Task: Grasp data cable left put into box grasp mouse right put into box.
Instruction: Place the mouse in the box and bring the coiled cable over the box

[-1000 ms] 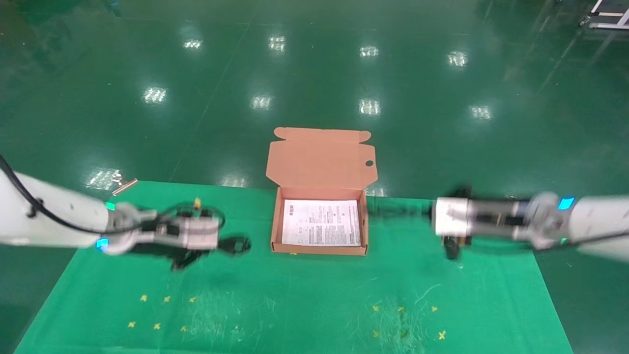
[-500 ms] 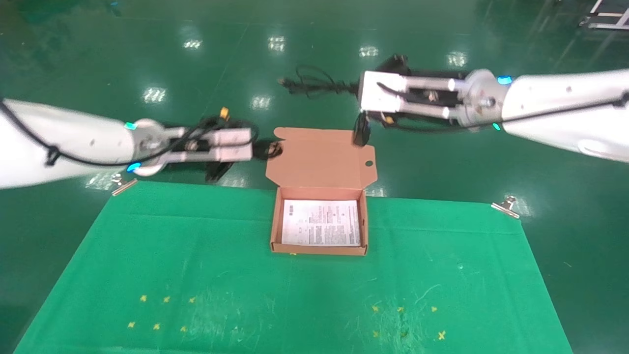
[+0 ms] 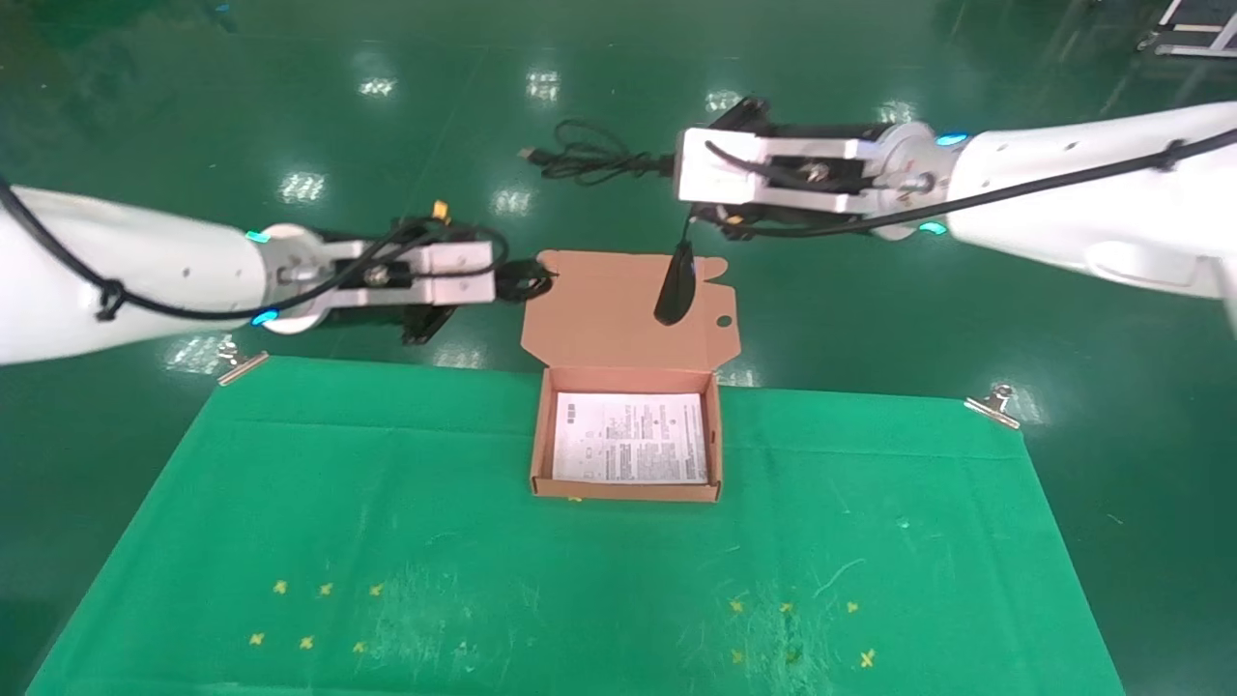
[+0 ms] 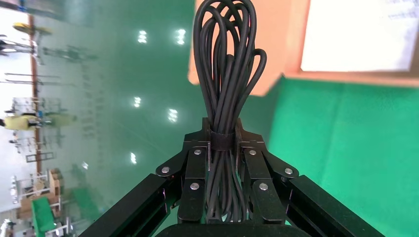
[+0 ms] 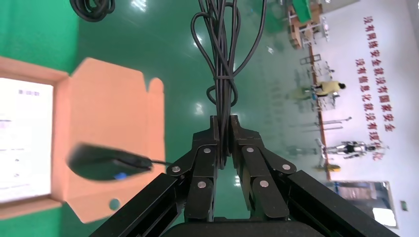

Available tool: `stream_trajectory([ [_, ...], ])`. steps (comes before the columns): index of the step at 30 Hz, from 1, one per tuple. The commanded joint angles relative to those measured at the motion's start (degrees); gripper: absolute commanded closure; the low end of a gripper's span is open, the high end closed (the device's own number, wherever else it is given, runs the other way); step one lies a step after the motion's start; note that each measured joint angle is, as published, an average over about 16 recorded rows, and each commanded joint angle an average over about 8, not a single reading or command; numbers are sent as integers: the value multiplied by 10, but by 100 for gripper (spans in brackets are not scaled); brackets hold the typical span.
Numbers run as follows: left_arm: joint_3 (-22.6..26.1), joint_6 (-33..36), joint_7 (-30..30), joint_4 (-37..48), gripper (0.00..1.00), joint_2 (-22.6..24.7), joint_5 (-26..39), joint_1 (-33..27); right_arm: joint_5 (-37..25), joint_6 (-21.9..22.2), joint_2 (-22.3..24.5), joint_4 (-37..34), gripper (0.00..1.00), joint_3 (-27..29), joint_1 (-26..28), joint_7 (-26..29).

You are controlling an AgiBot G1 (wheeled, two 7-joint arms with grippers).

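Observation:
The salmon-orange box [image 3: 626, 491] lies open on the green cloth, its flap lid [image 3: 618, 314] folded back. My left gripper [image 3: 504, 280] is raised at the lid's left corner. It is shut on the data cable [image 4: 225, 59], a long black bundle held at its strap between the fingers [image 4: 193, 165]. My right gripper [image 3: 667, 166] is high above the lid's far edge and shut on the mouse's bundled cord [image 5: 222, 74], which sticks out to the left [image 3: 580, 159]. The black mouse [image 3: 675, 282] dangles by its cord over the lid, and shows in the right wrist view [image 5: 106, 162].
A white printed sheet [image 3: 630, 437] lies inside the box. The green cloth [image 3: 618, 599] covers the table, held by metal clips at its far corners [image 3: 242, 365] [image 3: 991, 406]. Small yellow crosses [image 3: 324, 588] mark the cloth. Shiny green floor lies beyond.
Both arms lifted off the cloth with their loads and swung toward the box lid. In the last half second the right gripper shifted left and the mouse dropped to hang over the lid.

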Motion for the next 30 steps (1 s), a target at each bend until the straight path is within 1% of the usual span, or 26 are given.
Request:
stream_trajectory([
  [1, 2, 2, 1, -2, 100, -4, 2, 3, 0, -1, -5, -2, 100, -2, -2, -1],
  [7, 6, 8, -8, 1, 100, -16, 20, 10, 1, 3, -24, -27, 100, -7, -11, -14],
  [18, 14, 33, -43, 2, 100, -32, 62, 13, 15, 9, -72, -103, 100, -17, -36, -49],
  [24, 17, 48, -59, -8, 100, -38, 78, 14, 43, 17, -87, -130, 100, -34, -53, -64],
  [30, 17, 51, -67, -16, 100, -40, 83, 16, 90, 31, -91, -138, 100, -65, -73, -63],
])
